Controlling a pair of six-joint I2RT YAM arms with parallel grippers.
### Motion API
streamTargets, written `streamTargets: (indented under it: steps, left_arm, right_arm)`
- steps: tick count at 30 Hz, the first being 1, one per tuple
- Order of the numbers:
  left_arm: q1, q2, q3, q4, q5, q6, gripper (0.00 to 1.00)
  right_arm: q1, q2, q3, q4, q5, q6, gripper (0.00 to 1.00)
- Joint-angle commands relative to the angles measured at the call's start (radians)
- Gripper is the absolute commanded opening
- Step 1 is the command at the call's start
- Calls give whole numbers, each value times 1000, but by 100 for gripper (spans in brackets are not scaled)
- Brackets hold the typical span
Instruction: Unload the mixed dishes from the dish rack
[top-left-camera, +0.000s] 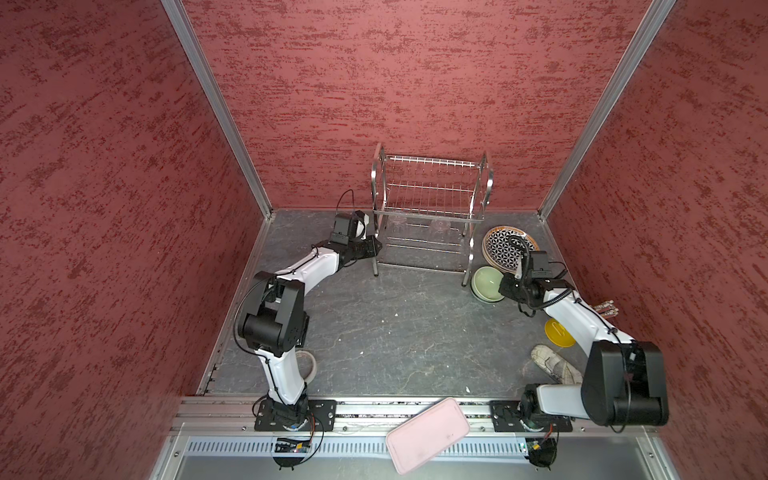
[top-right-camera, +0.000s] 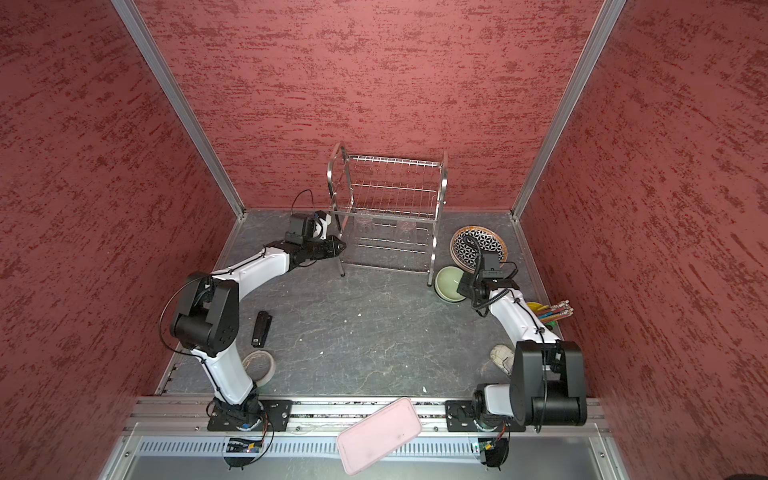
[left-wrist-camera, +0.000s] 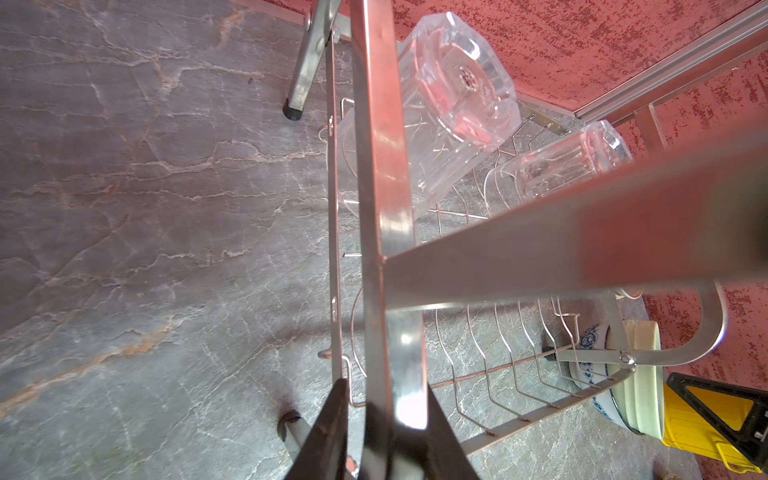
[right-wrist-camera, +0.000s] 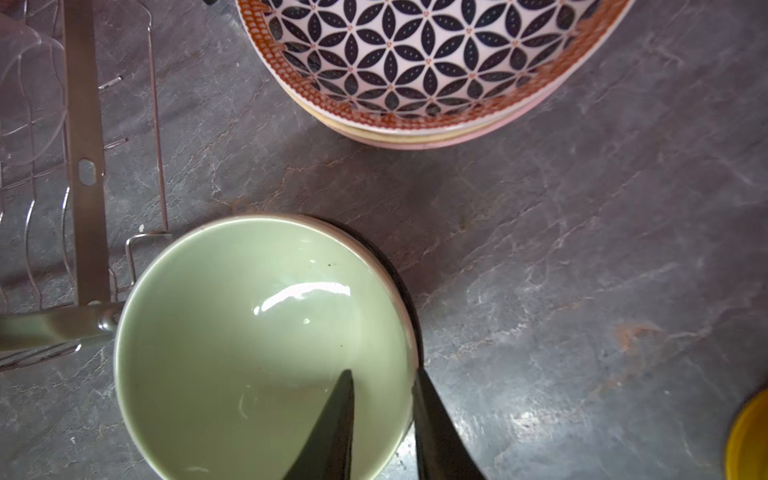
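Two cups (left-wrist-camera: 449, 91) (left-wrist-camera: 561, 166) on rack (top-left-camera: 424, 214) lower tier | left tool (left-wrist-camera: 386, 390) clamped on rack left frame | right tool (right-wrist-camera: 383, 371) closing on green bowl (right-wrist-camera: 249, 332) rim, right of rack

Open tabletop (top-left-camera: 395, 332) before dish rack (top-left-camera: 428, 199)

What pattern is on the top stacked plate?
Top plate: navy-and-white petal lattice, brown rim; best in right wrist view.
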Motion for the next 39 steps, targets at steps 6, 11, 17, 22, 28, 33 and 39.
streamTargets:
  steps: [6,11,17,22,28,33,39]
  left_arm:
    - [2,-37,-6,13,10,10,27]
    - [4,-34,-4,11,9,8,28]
    - [5,-28,2,7,8,8,28]
    - [5,-29,3,5,5,8,28]
    - [4,-29,1,6,4,6,28]
    - [4,-27,-2,10,6,5,28]
    - [3,-30,-2,10,7,5,28]
  right_arm:
    - [-68,47,7,75,-77,2,20]
    - [-75,61,3,97,-115,2,18]
    - [-74,82,-10,118,-139,5,7]
    - [-75,79,7,91,-122,-7,0]
    - [-75,55,53,28,-90,-29,0]
    - [-74,32,77,-4,-88,-34,0]
    - [-75,39,33,12,-82,-35,26]
